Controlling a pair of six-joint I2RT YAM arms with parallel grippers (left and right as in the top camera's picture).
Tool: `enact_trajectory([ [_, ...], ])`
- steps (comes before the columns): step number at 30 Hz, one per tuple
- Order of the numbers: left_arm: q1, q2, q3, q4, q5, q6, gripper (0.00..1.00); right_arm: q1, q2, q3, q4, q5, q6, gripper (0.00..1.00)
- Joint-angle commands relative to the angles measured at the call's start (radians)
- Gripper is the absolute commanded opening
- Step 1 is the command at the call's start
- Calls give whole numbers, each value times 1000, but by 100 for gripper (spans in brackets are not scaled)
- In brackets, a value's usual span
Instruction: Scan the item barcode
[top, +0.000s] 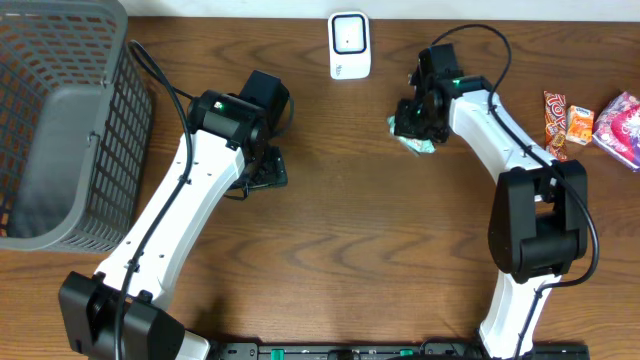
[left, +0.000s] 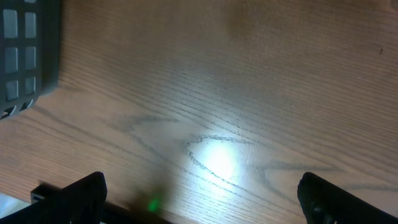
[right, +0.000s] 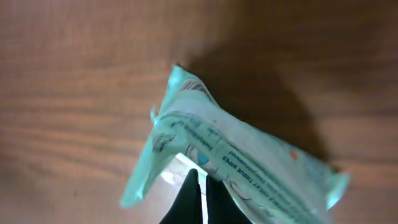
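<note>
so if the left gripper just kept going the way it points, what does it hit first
Probably the bare table: the open left gripper faces only wood, the basket off to the side. Depth is unclear.

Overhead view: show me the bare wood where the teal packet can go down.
Widest free patch: the table between the left arm and right arm, in front of the scanner. A smaller one lies outside the right arm, on the near side of the snack packets. Crowded: the right edge by those packets, and the left by the basket.
</note>
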Motion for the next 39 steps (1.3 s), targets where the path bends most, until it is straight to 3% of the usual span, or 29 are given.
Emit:
enact_trajectory([
  [1,1,8,2,-6,-16,-11,98,-19,8,-5,19,127,11,6],
  [6,1,8,2,-6,-16,-12,98,-52,8,-5,6,248,11,13],
  [14,0,8,2,-6,-16,-12,98,-140,8,-5,-51,254,11,13],
  [22,0,8,2,-6,-16,-12,98,-215,8,44,-134,-103,-142,13],
  [27,1,8,2,-6,-16,-12,98,-220,8,193,-291,-11,-243,31],
  [33,1,8,2,-6,-16,-12,98,-219,8,318,-397,167,-257,69],
  [37,1,8,2,-6,-16,-12,98,-219,9,290,-395,243,-325,80],
  [39,1,8,2,-6,-16,-12,98,-219,10,256,-367,235,-331,80],
])
